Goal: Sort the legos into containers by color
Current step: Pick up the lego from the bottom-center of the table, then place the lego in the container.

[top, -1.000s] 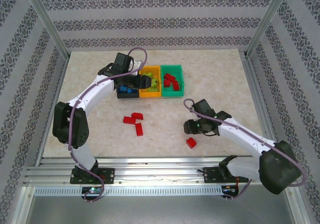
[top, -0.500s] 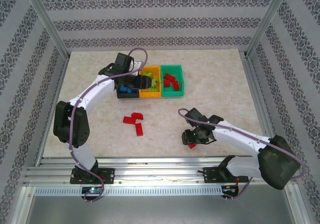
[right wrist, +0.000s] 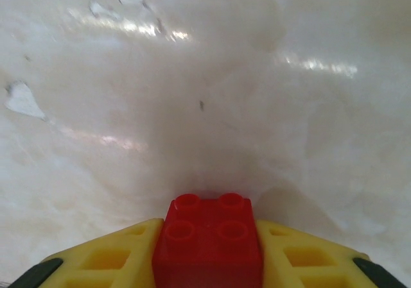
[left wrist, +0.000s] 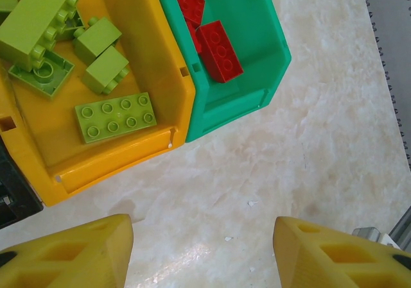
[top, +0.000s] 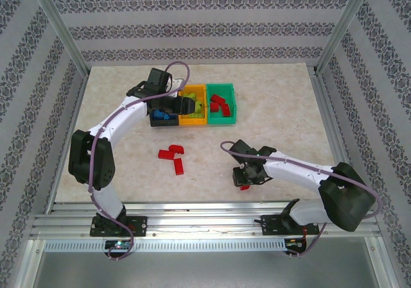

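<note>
I see the right pincer (top: 248, 179) down now, higher a second ago, closed on the red brick (right wrist: 209, 240) | left pincer (left wrist: 202, 253) open | next: it goes to the green bin (left wrist: 270, 63).

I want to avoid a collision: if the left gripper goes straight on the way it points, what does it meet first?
The open left gripper would probably meet the bare tabletop first, just short of the orange-yellow bin and green bin; depth is unclear.
</note>
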